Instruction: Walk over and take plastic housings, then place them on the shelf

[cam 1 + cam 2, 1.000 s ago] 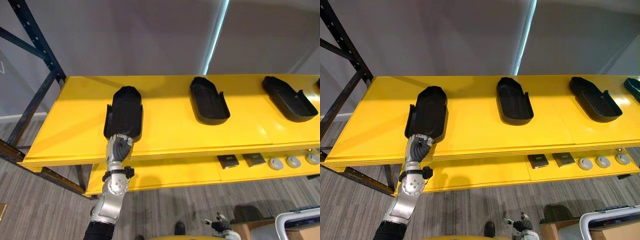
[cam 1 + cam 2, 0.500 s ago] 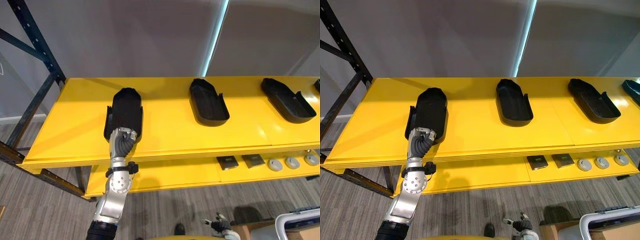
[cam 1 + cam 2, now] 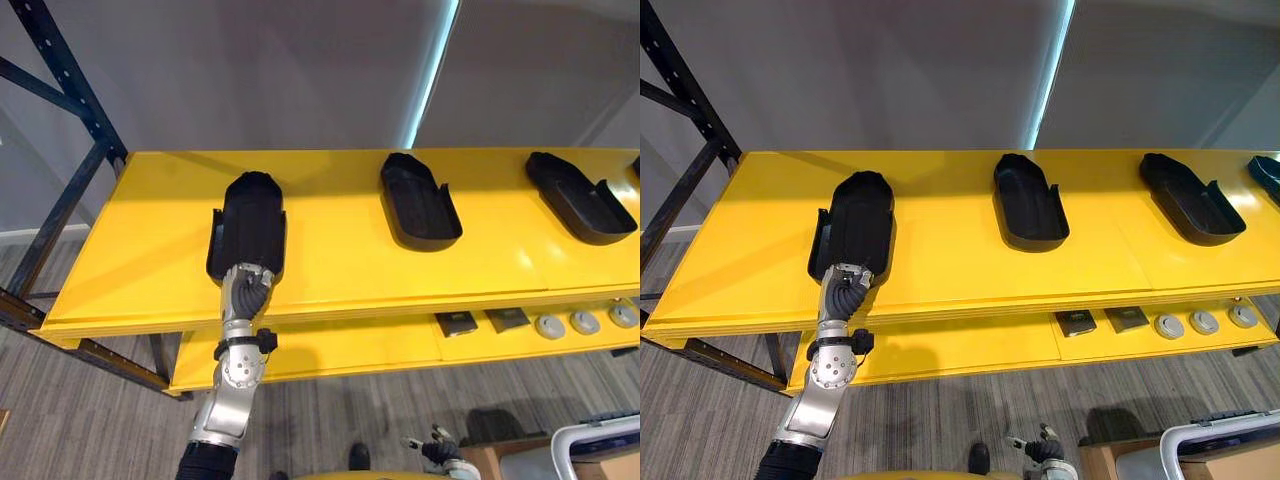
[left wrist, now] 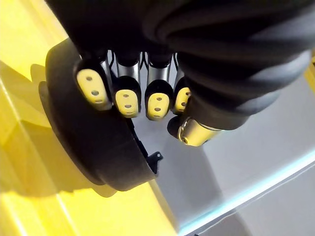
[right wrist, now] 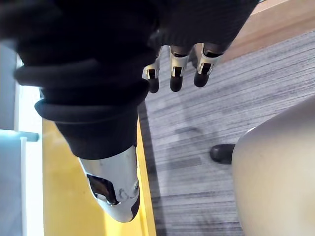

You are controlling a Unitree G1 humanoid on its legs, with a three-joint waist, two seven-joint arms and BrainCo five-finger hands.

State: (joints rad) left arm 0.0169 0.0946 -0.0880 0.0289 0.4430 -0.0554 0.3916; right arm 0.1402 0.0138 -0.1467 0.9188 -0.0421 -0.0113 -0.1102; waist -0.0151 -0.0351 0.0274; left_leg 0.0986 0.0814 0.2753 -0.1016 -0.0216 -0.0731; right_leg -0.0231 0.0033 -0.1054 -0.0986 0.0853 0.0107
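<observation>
A black plastic housing (image 3: 248,222) lies lengthwise on the left part of the yellow top shelf (image 3: 330,260), its hollow side up. My left hand (image 3: 244,285) reaches up over the shelf's front edge, with its curled fingers (image 4: 127,96) against the housing's (image 4: 93,142) near end. The thumb (image 4: 189,132) stands apart from the housing with nothing under it. Two more black housings, one (image 3: 420,200) in the middle and one (image 3: 580,197) on the right, rest on the same shelf, hollow side up. My right hand (image 5: 177,73) hangs low over the floor with relaxed fingers, holding nothing.
A yellow lower shelf (image 3: 340,350) carries small dark square parts (image 3: 455,322) and round grey parts (image 3: 548,326) at the right. A black rack upright (image 3: 70,100) and its braces stand at the left. A cardboard box with a white rim (image 3: 600,450) sits on the grey floor at lower right.
My left hand edged up toward the housing's near end half a second ago and has dropped back slightly. The housing has stayed where it was on the shelf.
</observation>
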